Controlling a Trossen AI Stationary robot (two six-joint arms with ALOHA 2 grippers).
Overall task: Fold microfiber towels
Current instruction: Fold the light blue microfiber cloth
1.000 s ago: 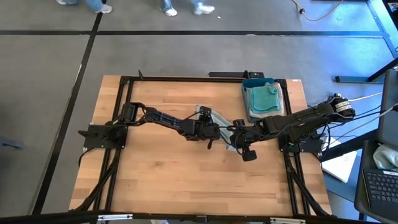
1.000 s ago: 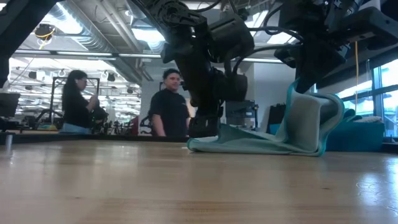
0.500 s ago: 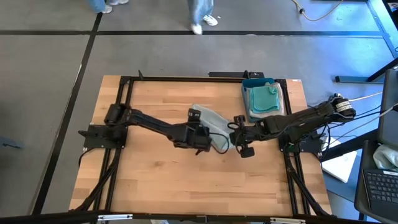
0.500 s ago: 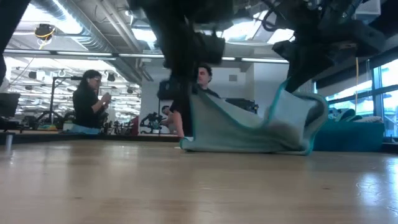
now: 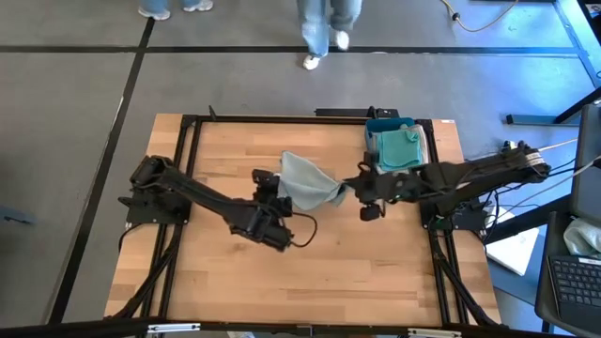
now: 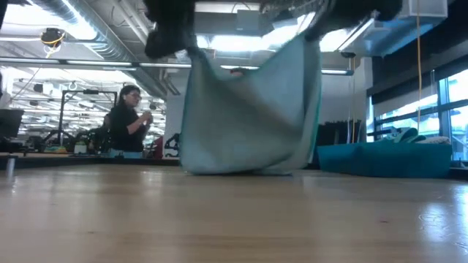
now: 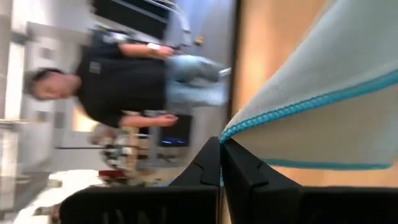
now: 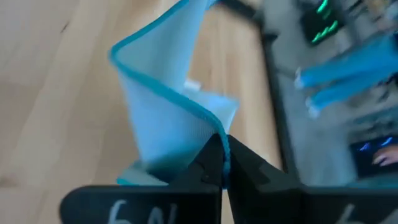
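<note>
The left arm is reaching from the table's left edge toward the middle, its left gripper (image 5: 271, 184) raised, fingers (image 7: 208, 163) pressing together on a towel corner. The right arm is stretching in from the right, the right gripper (image 5: 352, 185) likewise pinching a corner, apparently at similar height.

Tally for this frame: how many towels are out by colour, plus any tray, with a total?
Light grey towel with teal edging, held up over the table between the left gripper and the right gripper: 1
Teal towel lying in the tray: 1 visible
Whitish-grey towel under and beside it: 1 visible; any more beneath cannot be told
Blue tray: 1
Total: at least 4 things
</note>
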